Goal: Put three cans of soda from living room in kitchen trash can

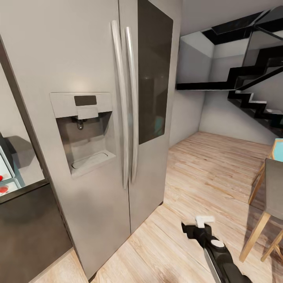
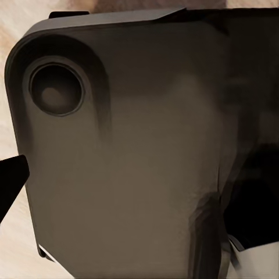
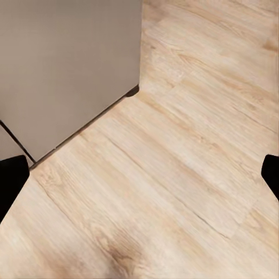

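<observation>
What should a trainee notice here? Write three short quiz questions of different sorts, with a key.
1. True or false: the right claw is holding a soda can.
2. Multiple choice: what stands closest in front of the robot in the head view? A) a blue sofa B) a steel fridge with a dispenser C) a fireplace
3. Fill in: beyond the fridge, at the far right, black ____ climb along the wall.

Key:
1. False. Its fingers sit wide apart over bare wood floor.
2. B.
3. Stairs.
</observation>
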Controlling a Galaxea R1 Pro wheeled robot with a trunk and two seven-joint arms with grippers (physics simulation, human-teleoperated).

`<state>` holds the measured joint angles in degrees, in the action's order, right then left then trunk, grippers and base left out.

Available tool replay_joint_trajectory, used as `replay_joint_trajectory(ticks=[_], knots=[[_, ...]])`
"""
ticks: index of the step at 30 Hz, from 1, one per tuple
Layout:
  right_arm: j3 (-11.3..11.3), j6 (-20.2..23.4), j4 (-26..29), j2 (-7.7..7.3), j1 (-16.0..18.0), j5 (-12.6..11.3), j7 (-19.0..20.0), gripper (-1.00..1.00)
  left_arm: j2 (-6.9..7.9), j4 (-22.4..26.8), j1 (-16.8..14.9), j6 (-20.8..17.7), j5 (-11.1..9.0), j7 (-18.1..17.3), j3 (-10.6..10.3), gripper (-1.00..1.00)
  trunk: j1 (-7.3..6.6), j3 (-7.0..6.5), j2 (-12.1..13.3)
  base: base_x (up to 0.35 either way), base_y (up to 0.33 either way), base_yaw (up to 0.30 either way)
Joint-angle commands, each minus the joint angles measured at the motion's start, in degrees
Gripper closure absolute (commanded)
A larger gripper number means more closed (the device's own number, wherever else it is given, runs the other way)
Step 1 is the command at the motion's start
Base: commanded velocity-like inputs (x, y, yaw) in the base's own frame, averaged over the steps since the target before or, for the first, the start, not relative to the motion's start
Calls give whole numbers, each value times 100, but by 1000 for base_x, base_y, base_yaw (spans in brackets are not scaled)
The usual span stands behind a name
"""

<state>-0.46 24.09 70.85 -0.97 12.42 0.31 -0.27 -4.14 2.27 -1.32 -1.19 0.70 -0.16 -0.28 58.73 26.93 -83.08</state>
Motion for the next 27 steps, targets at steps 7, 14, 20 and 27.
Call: replay_joint_trajectory(ticks=[7,14,20,27], knots=[[17,-362,-222,17,-223,-3,-12,-100,-7,27,-11,-32,-13,0,1,-100,0,0,0,0,0,0],[17,-395,-383,53,-271,-11,-14,-100,-8,89,-72,-56,-25,-1,3,-100,0,0,0,0,0,0],[17,-408,-652,61,-275,-10,-17,-100,4,194,-273,-462,-40,-1,4,-100,0,0,0,0,0,0],[21,-418,-808,62,-278,-6,-17,-100,35,1536,-302,-1249,-56,-1,20,-100,0,0,0,0,0,0]])
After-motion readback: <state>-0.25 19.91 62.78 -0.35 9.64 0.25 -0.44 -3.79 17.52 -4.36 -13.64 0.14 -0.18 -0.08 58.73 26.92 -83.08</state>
